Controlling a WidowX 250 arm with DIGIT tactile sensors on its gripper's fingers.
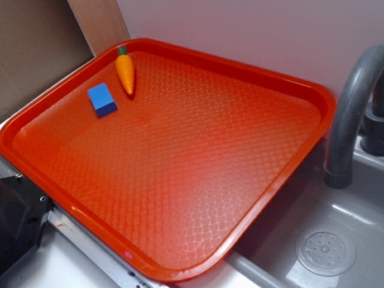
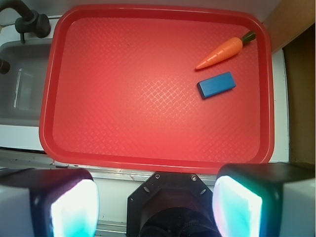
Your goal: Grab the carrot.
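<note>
The carrot (image 1: 125, 72) is glossy orange with a dark green stem cap. It lies in the far left corner of the red tray (image 1: 288, 174), pointing toward the tray's middle. In the wrist view the carrot (image 2: 221, 52) lies at the upper right. My gripper (image 2: 155, 207) is open and empty, high above the tray's near edge, far from the carrot. Its two pale fingertips (image 2: 74, 210) frame the bottom of the wrist view. The gripper does not show in the exterior view.
A blue block (image 1: 102, 99) lies beside the carrot; it also shows in the wrist view (image 2: 216, 85). A grey sink (image 1: 327, 249) with a faucet (image 1: 351, 114) is to the tray's right. A wooden board (image 1: 99, 21) stands behind the tray's far corner.
</note>
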